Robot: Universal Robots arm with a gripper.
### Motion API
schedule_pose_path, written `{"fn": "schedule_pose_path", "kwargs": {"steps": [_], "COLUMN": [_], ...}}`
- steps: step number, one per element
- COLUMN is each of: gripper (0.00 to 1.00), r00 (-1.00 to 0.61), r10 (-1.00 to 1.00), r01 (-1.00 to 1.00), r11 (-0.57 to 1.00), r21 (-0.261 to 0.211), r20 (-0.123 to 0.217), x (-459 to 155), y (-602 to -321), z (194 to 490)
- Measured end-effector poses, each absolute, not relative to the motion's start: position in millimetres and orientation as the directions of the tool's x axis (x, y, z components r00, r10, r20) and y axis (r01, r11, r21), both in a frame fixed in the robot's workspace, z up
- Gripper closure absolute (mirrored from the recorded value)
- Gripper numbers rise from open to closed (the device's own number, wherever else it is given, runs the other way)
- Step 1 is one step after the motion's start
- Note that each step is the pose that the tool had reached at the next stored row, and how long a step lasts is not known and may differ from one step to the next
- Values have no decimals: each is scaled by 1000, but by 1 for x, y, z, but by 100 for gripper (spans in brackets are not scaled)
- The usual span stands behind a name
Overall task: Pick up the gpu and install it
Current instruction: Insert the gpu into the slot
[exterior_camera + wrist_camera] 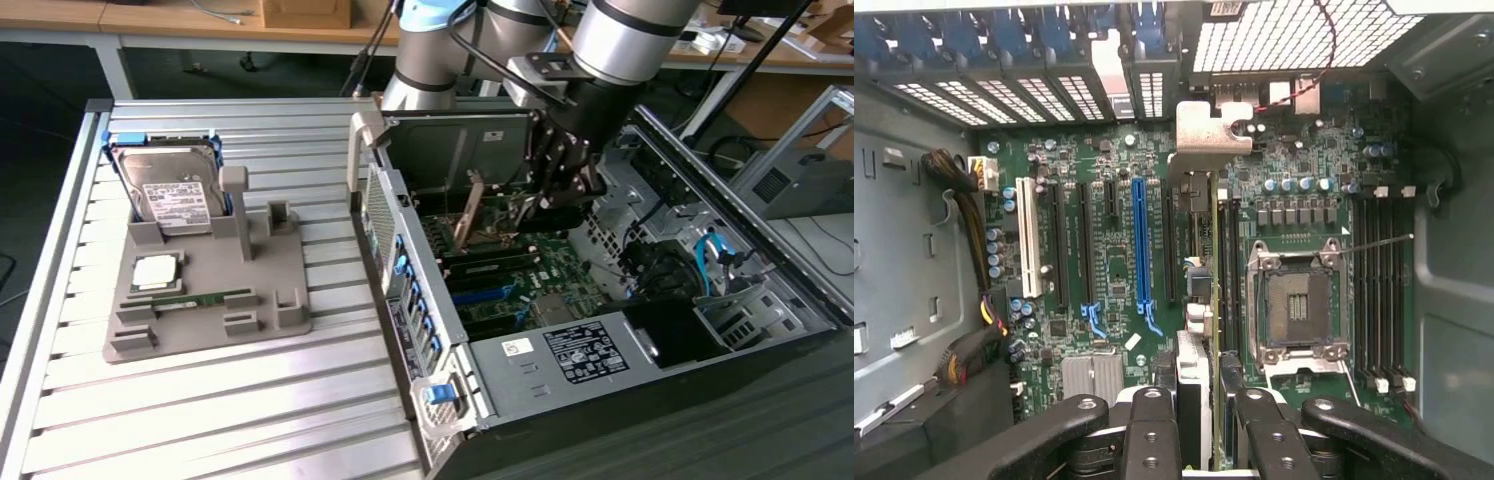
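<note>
Item: gpu install, step in hand judged as placement, with the pick-up done. The gripper is inside the open computer case, closed partway on the gpu. The card is held edge-on between the fingers, above the motherboard. Its metal bracket is at the end far from the gripper. The card lies along the run of expansion slots, between the blue slot and the processor socket. Whether its lower edge already touches a slot cannot be told. Seating calls for the card's edge parallel to one slot and square over it, the bracket lined up with the case wall, then straight, even pressure without tilt. Case contents: motherboard, white, black and blue slots, a processor socket with no chip in it, a cable bundle at one side, and expansion-slot covers with blue tabs. Second container: a grey parts holder on the slatted bench, well apart from the gripper. It holds a hard drive standing upright, a processor chip lying flat, and a green memory stick beside it.
</note>
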State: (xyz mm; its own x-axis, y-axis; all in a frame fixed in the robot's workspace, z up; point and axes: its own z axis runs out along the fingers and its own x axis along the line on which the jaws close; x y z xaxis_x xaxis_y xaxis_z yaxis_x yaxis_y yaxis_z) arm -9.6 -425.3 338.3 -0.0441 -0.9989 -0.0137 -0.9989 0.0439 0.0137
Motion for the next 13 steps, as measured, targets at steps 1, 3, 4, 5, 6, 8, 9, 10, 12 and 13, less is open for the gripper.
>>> {"fn": "schedule_pose_path", "kwargs": {"steps": [1,3,4,5,6,8,9,10,12,13], "gripper": [73,73,73,73,73,73,73,73,73,73], "r00": [-44,-44,-44,-44,-44,-44,-44,-44,-44,-44], "r10": [-999,-999,-999,-999,-999,-999,-999,-999,-999,-999], "r01": [-999,-999,-999,-999,-999,-999,-999,-999,-999,-999], "r11": [44,44,44,44,44,44,44,44,44,44], "r21": [14,14,14,14,14,14,14,14,14,14], "r20": [-14,-14,-14,-14,-14,-14,-14,-14,-14,-14], "x": [-10,-10,-10,-11,-11,-11,-12,-12,-12,-12], "y": [-425,-425,-425,-425,-425,-425,-425,-425,-425,-425], "z": [338,338,338,338,338,337,337,337,337,337]}}
